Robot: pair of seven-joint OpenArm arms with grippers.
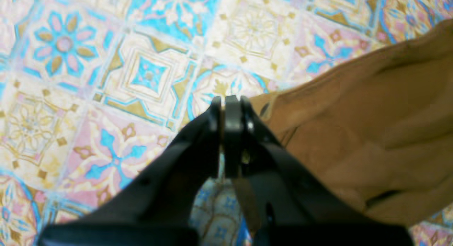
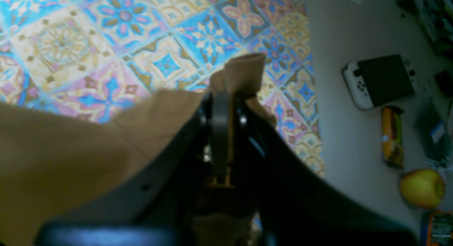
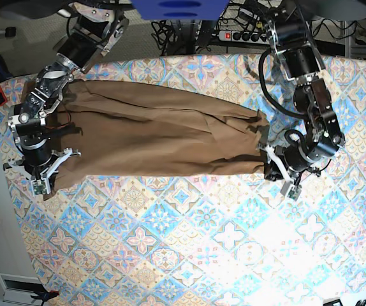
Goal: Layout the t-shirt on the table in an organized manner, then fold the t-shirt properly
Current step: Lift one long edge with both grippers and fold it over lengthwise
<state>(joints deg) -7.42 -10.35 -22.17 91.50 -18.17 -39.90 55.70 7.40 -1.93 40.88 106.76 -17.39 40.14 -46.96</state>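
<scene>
No legible text, label, brand, number or sign on any item: the blurred yellow-and-green snack wrapper [image 2: 392, 137] and the white-ended black handheld game console [image 2: 379, 80] on the grey table top perhaps carry print, but nothing on them can be read.

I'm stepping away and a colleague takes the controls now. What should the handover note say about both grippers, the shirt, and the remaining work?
Left gripper: shut on an edge of the plain tan-brown cotton t-shirt.
Right gripper: shut on the opposite end, a bunch of cloth poking past its tips.
T-shirt: stretched between the two arms across the far half of the table with the blue, pink and cream tile-patterned cloth, still creased and not spread flat.
Done: both ends gripped, shirt pulled out lengthwise.
Left: lay it flat and tidy, then do every fold.
</scene>
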